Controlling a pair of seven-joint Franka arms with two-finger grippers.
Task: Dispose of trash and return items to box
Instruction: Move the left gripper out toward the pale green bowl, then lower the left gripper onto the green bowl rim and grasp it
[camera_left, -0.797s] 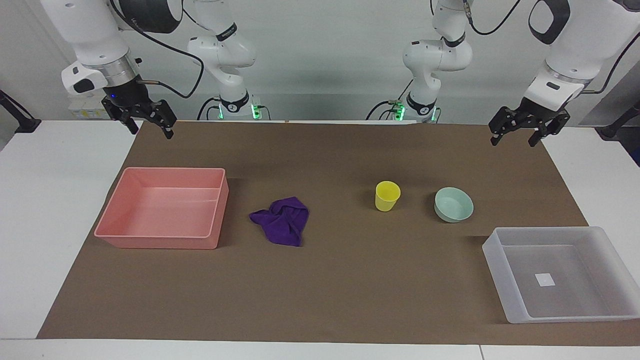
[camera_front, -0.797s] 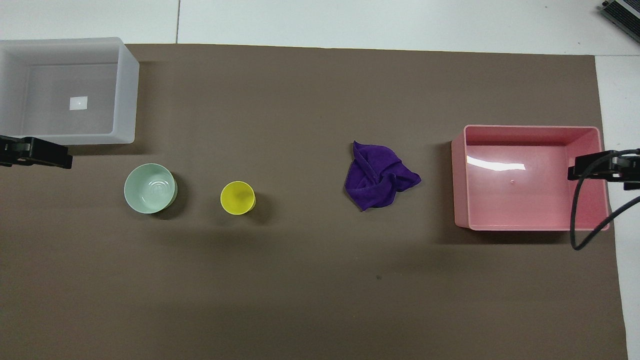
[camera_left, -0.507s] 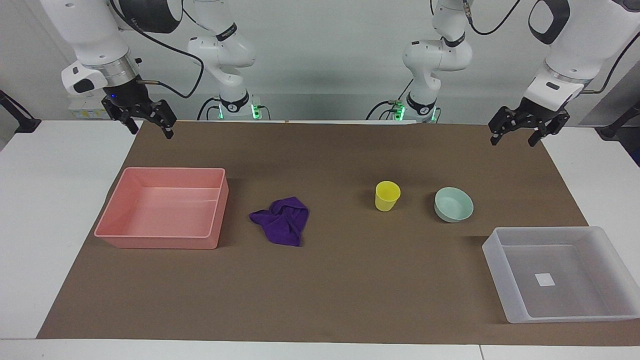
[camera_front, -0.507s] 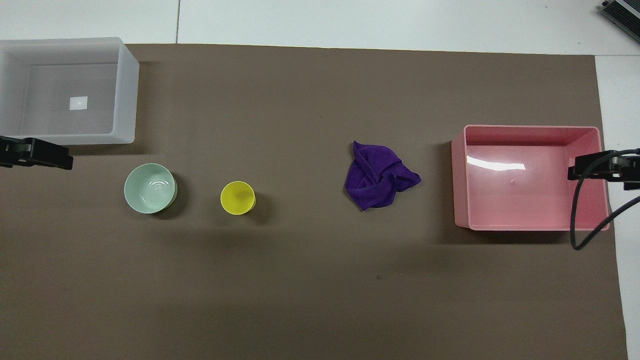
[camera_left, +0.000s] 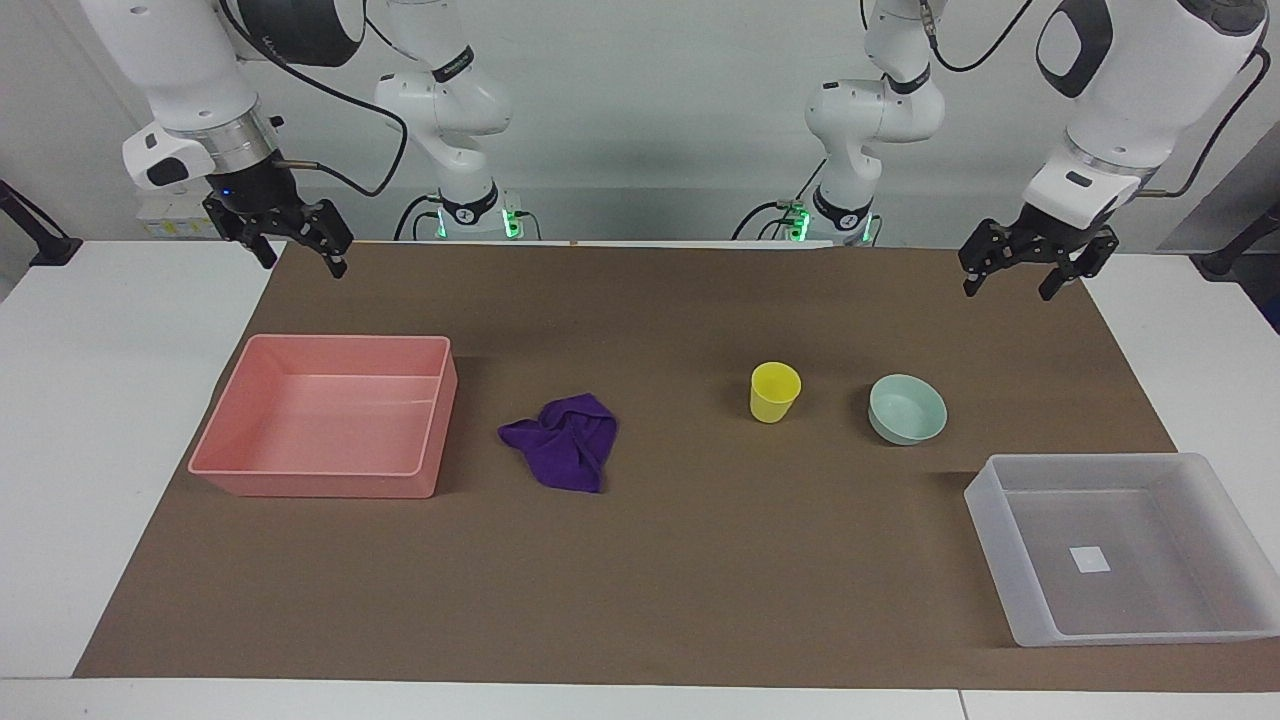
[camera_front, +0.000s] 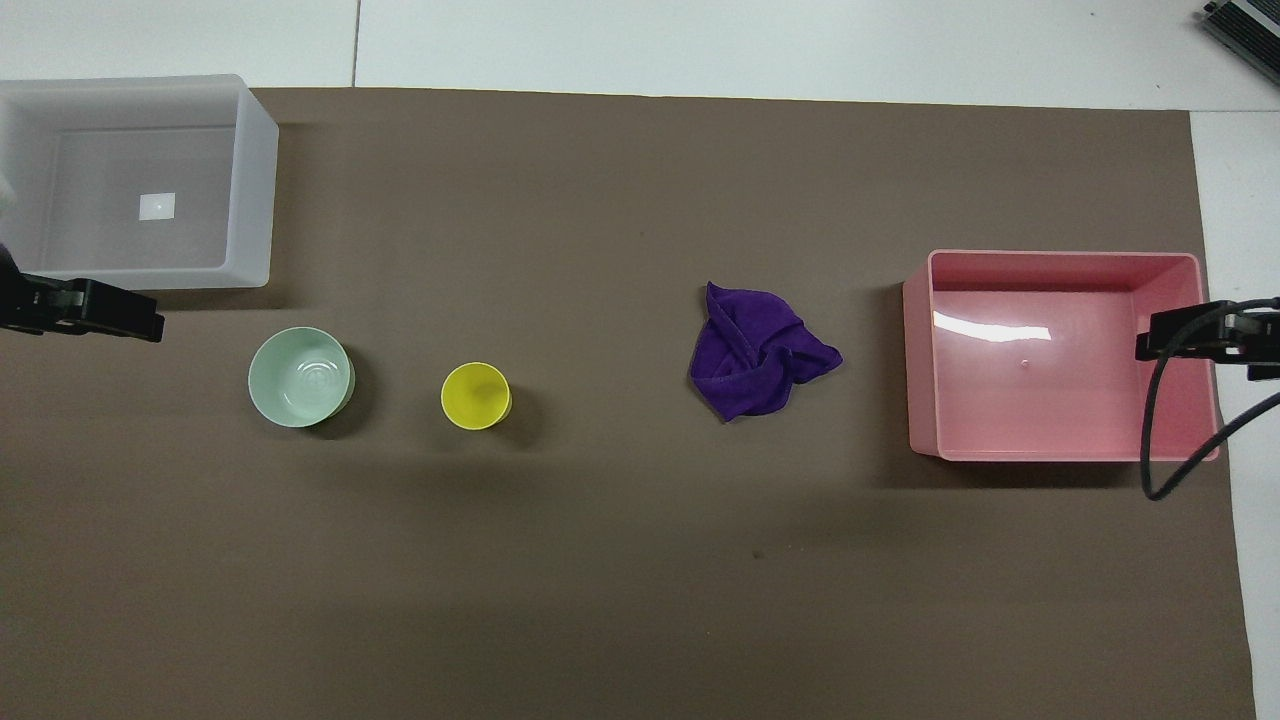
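The purple cloth (camera_left: 565, 440) (camera_front: 758, 352) lies crumpled on the brown mat beside the pink tray. The yellow cup (camera_left: 775, 391) (camera_front: 476, 396) stands upright next to the mint-green bowl (camera_left: 907, 408) (camera_front: 300, 377). The translucent box (camera_left: 1010, 545) (camera_front: 255, 180) stands empty at the left arm's end, farther from the robots than the bowl. My left gripper (camera_left: 1007, 290) is open and empty, up over the mat at that end; one of its fingers (camera_front: 110, 312) shows in the overhead view. My right gripper (camera_left: 303, 265) is open and empty, up over the pink tray, and waits.
A pink rectangular tray (camera_left: 430, 440) (camera_front: 920, 360) stands empty at the right arm's end. The brown mat (camera_left: 700, 560) covers most of the white table. A black cable (camera_front: 1150, 440) hangs from the right arm over the pink tray's corner.
My left gripper has shifted a little toward the table's middle, closer to the bowl. The right arm and all objects have not moved.
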